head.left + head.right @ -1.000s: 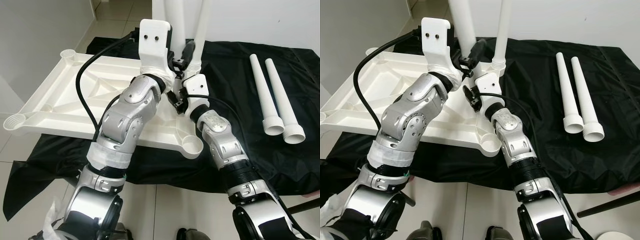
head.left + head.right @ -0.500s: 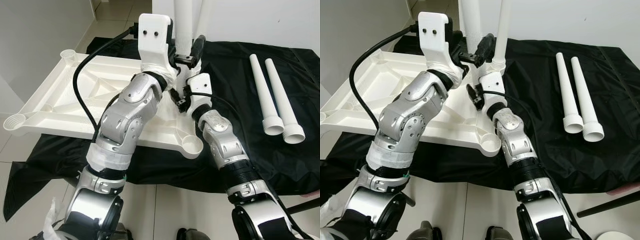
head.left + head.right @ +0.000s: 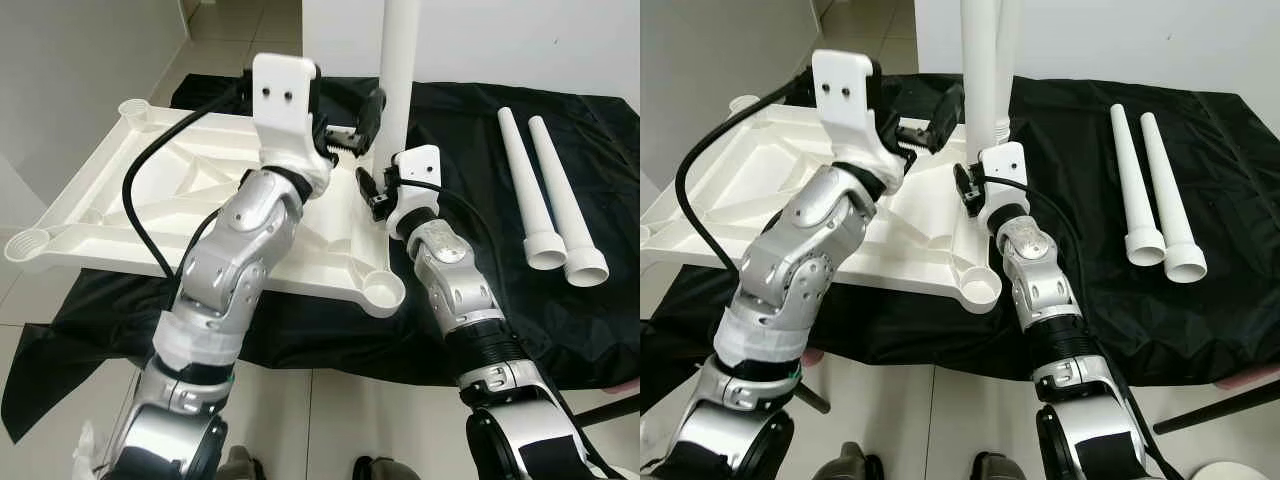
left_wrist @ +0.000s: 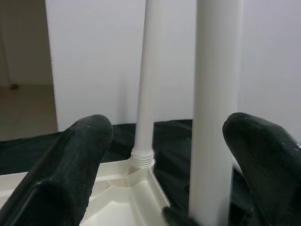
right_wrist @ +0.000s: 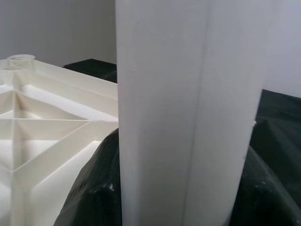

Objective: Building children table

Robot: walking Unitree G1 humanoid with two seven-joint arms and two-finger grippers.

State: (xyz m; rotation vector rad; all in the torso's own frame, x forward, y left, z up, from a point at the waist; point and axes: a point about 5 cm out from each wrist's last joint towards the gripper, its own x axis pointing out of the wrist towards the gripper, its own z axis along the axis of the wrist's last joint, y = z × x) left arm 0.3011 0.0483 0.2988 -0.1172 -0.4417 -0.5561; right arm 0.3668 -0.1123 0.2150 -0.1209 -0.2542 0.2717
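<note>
The white table top lies upside down on a black cloth. One white leg stands upright in its far right corner socket. My right gripper is shut on a second, thicker leg and holds it upright over the top's right edge. My left gripper is open just left of that held leg. Its fingers are spread wide, and the held leg stands close to one of them. Two more legs lie side by side on the cloth to the right.
Open sockets show at the near right corner, the near left corner and the far left corner. A white wall stands behind the cloth. Tiled floor runs along the cloth's near edge.
The left gripper has come off the held leg and drawn back to the left, open. The right gripper has carried the leg a little rightward and stood it straighter.
</note>
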